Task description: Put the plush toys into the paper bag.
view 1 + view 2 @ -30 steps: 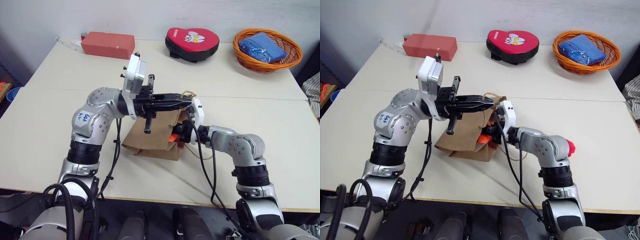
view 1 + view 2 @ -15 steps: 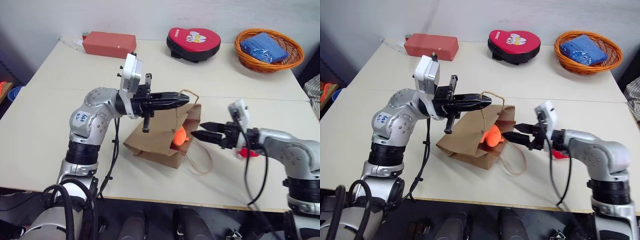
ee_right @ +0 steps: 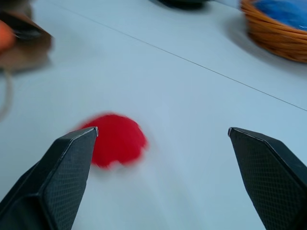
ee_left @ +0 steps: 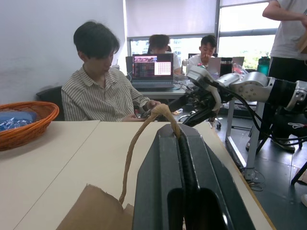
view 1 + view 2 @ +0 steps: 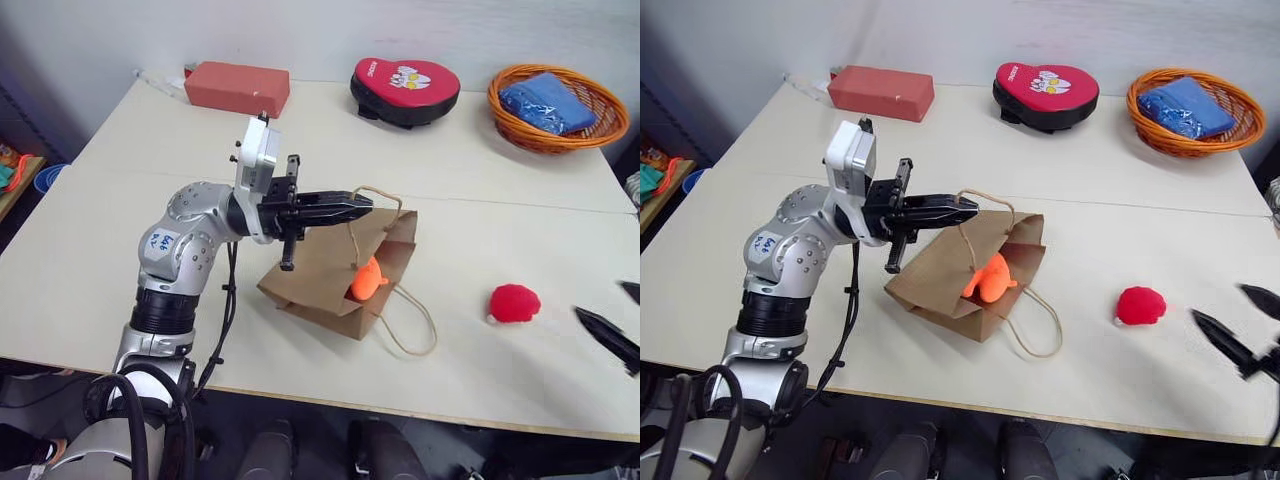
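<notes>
Left pincer: closed on one cord handle of the paper bag, holding its mouth up and open toward three o'clock. Paper bag: near table centre, lower edge resting on the surface, second handle looped loose at its five o'clock. Orange plush toy: inside the bag's mouth, so by my reckoning half the job is done. Red plush toy: out on the table, at three o'clock of the bag and well apart from it; it is what remains. Right pincer: open wide, empty, at three o'clock of the red toy, not touching it. Right wrist view: red toy ahead, nearer one fingertip than the other. Left wrist view: cord pinched at the shut tips, people seated beyond the table.
</notes>
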`<state>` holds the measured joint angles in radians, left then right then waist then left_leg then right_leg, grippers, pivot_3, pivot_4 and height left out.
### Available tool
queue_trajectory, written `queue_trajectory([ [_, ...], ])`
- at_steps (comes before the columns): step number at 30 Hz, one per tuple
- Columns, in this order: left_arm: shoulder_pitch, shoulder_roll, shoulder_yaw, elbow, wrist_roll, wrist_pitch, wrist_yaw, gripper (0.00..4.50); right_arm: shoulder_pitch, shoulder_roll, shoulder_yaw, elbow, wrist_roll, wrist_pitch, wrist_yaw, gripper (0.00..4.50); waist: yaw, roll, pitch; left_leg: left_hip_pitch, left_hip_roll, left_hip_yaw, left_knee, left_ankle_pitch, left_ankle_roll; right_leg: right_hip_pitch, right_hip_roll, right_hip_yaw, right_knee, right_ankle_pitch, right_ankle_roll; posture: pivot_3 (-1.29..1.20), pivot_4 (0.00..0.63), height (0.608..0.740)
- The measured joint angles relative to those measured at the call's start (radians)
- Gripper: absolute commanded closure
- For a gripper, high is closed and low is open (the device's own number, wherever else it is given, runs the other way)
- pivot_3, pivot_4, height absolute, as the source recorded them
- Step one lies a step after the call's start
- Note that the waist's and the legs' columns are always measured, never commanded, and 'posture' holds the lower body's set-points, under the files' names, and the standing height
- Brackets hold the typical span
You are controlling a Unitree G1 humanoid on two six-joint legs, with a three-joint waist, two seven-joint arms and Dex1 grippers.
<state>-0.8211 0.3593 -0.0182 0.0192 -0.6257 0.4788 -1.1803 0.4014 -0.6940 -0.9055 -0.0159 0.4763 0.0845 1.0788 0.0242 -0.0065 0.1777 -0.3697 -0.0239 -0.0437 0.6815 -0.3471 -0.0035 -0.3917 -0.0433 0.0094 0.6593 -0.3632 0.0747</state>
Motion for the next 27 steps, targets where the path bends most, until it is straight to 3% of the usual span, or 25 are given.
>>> queue_trajectory([
  [3,0.0,-0.007,-0.001,0.014,0.0,-0.006,-0.007,4.5,0.077,0.024,-0.013,0.101,-0.042,-0.149,0.037,0.05,-0.012,0.0,0.0,0.002,0.001,0.002,0.0,0.0,0.0,0.0,0.001,0.002,0.002,0.0,0.0,0.0,0.15,0.74],
  [7,0.0,-0.014,-0.002,0.036,0.003,-0.017,-0.013,4.5,0.06,0.028,0.012,0.101,-0.029,-0.191,0.046,0.05,-0.04,0.0,0.0,0.006,0.001,0.004,0.0,0.001,-0.002,0.002,0.002,0.005,0.004,0.0,0.0,0.0,0.15,0.74],
  [15,-0.012,-0.03,-0.014,0.037,0.008,-0.026,-0.012,4.5,-0.151,-0.146,0.322,-0.049,-0.064,0.016,-0.002,0.05,-0.042,0.001,0.0,0.014,0.001,0.002,-0.001,0.001,-0.002,0.009,0.001,0.004,0.002,0.0,0.0,0.0,0.15,0.74],
  [18,-0.015,-0.029,-0.017,0.037,0.008,-0.026,-0.01,4.5,-0.228,-0.181,0.438,-0.02,-0.111,0.051,-0.006,0.68,-0.023,0.001,0.0,0.012,0.001,0.001,-0.001,0.001,-0.002,0.009,0.001,0.002,0.001,0.0,0.0,0.0,0.15,0.74],
  [27,-0.017,-0.011,-0.018,0.032,0.009,-0.021,0.012,4.5,-0.438,-0.18,0.615,0.09,-0.2,0.016,-0.032,3.9,-0.003,0.001,0.0,0.01,0.001,-0.001,0.0,0.001,-0.001,0.008,0.0,0.0,-0.001,0.0,0.0,0.0,0.15,0.74],
])
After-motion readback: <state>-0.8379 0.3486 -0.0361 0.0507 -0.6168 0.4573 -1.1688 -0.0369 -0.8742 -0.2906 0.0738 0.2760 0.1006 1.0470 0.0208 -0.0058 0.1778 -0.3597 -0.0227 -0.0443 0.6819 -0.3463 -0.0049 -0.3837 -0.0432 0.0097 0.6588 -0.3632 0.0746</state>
